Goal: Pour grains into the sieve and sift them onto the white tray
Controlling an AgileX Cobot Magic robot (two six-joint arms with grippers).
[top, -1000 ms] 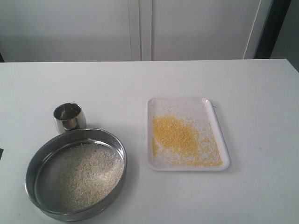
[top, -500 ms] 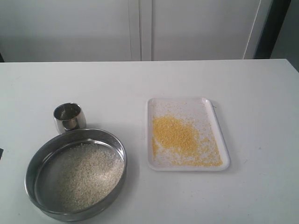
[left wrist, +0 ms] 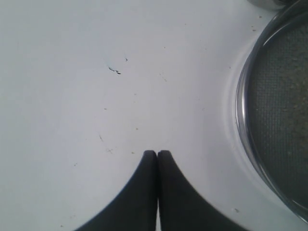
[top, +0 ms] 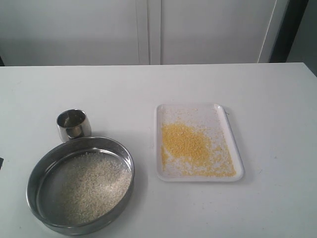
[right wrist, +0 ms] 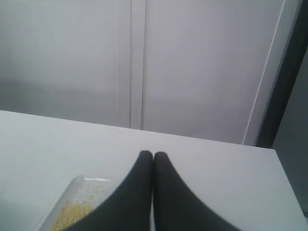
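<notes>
The sieve holds pale grains. Just right of sieve, white tray carries yellow grains. Cup just behind sieve, all on desk. Beside sieve, left gripper fully closed, empty. Same for right gripper: closed, holding nothing.

You will note the table is plain white, with faint dark specks near the black left end effector. The sieve is shiny steel with grey mesh and holds whitish grains. Beside the black right end effector, the white tray carries yellow grains.
</notes>
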